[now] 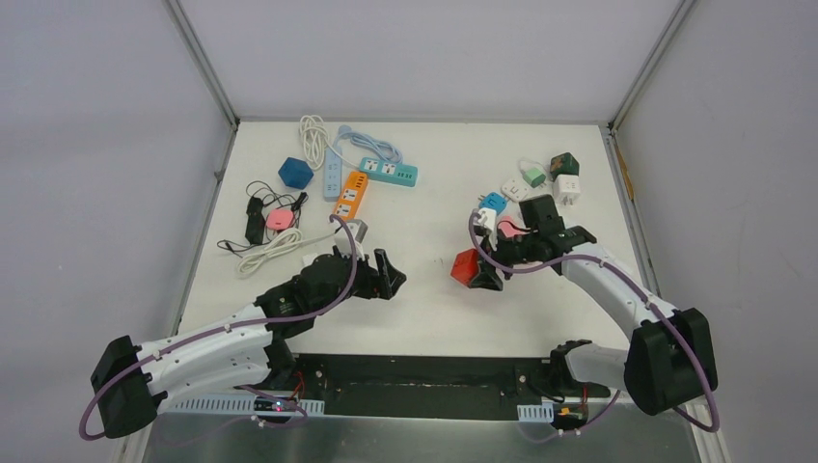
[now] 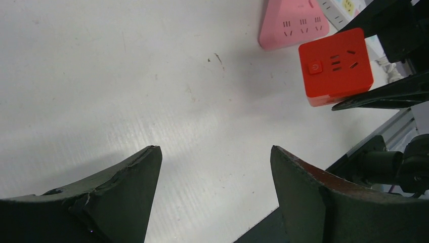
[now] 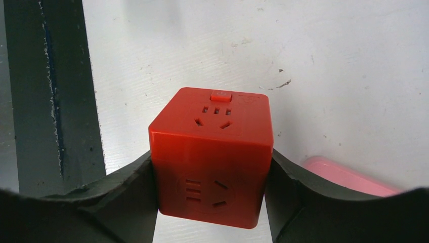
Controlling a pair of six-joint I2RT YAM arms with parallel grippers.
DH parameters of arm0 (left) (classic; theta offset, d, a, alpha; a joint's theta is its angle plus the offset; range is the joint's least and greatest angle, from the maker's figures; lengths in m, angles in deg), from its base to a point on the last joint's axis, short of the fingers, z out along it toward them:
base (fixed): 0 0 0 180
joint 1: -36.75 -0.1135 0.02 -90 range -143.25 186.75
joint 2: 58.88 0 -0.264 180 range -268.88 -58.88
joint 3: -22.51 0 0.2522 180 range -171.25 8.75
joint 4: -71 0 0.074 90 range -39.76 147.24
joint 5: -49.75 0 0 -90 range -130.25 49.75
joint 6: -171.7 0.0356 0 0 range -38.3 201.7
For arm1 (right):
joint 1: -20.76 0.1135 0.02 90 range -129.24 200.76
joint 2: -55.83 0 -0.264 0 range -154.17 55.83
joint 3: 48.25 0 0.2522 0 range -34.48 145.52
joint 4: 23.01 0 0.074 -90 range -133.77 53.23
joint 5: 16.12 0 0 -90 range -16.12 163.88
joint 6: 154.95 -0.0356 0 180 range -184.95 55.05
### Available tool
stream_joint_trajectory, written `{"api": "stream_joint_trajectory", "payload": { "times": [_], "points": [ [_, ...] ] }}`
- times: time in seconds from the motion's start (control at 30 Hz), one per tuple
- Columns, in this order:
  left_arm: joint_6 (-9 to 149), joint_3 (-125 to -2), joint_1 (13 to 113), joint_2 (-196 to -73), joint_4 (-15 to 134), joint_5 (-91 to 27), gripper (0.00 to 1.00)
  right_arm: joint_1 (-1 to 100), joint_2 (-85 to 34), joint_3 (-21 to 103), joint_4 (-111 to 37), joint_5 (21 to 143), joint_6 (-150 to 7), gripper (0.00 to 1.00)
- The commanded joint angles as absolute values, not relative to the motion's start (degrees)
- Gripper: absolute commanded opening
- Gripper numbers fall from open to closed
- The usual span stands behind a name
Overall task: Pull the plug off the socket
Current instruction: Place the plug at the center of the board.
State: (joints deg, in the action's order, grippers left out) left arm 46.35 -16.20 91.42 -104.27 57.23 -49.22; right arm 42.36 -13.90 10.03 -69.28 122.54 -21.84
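I see my right gripper [image 3: 211,167] squeezing the red socket cube [image 3: 212,131] from both sides, a pink socket [image 2: 291,23] lying just beside the cube, and my left gripper [image 2: 213,152] wide open and empty, well left of the cube.

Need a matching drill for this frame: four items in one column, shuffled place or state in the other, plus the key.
Items
1. red socket cube
2. left gripper
3. blue cube
4. orange power strip

Place or state
A. open over bare table
B. far side, just left of the pale strip
C. clamped by the right gripper
D. lying next to the teal strip

Pairs: 1-C, 2-A, 3-B, 4-D
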Motion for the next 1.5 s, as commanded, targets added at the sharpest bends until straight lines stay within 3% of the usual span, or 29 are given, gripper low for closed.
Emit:
{"api": "stream_joint_trajectory", "payload": {
  "times": [0.0, 0.67, 1.2, 1.37, 1.47],
  "points": [
    [47.7, -15.6, 91.3, -103.7, 55.7, -51.3, 0.80, 41.1, -14.3, 13.1, -68.2, 123.4, -23.6, 0.00],
    [48.5, -14.9, 91.3, -101.9, 52.8, -51.9, 0.80, 38.9, -20.1, 21.0, -70.7, 114.2, -29.2, 0.00],
    [48.8, -14.6, 91.3, -101.0, 50.8, -52.9, 0.82, 38.9, -44.8, 48.6, -79.6, 101.7, -35.6, 0.00],
    [48.6, -14.4, 91.3, -100.5, 50.7, -53.2, 0.82, 39.1, -53.3, 56.5, -83.2, 100.3, -38.3, 0.04],
    [48.7, -14.4, 91.3, -100.5, 50.6, -53.6, 0.82, 39.3, -57.0, 58.7, -83.1, 98.8, -40.1, 0.15]
  ]
}}
